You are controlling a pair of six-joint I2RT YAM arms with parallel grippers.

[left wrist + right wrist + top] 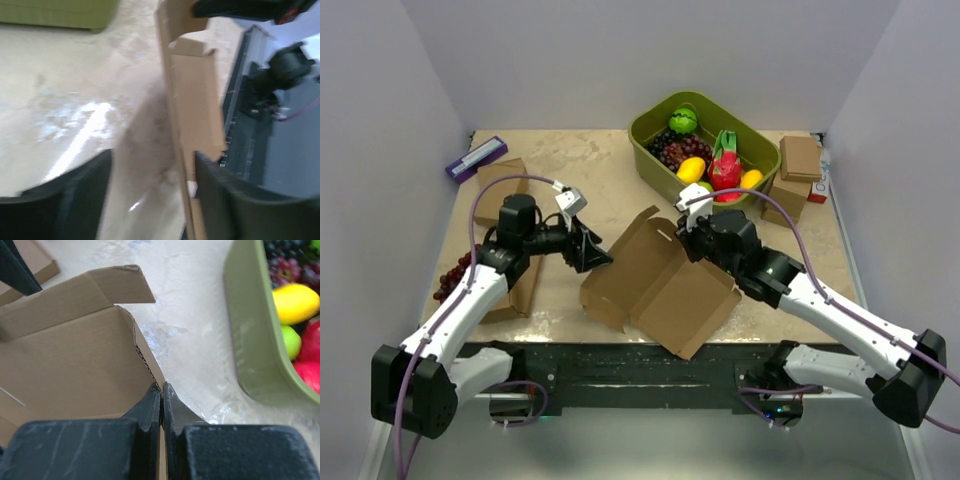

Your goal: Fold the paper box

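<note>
The paper box (665, 285) lies half raised at the table's front centre, a brown creased sheet with its far and left walls standing. My right gripper (680, 238) is at the far wall's top edge. In the right wrist view that gripper (161, 392) is shut on the corrugated edge of the paper box (70, 365). My left gripper (600, 257) is at the box's left side. In the left wrist view this gripper (150, 200) is open, and the thin wall of the box (192, 100) stands between its fingers, close to the right finger (235, 200).
An olive-green tub (648, 152) of fruit stands at the back centre, and shows in the right wrist view (250, 340). Two small cardboard boxes (798, 160) are stacked at the back right. Another box (500, 180), a purple item (475, 158) and grapes (450, 275) are on the left.
</note>
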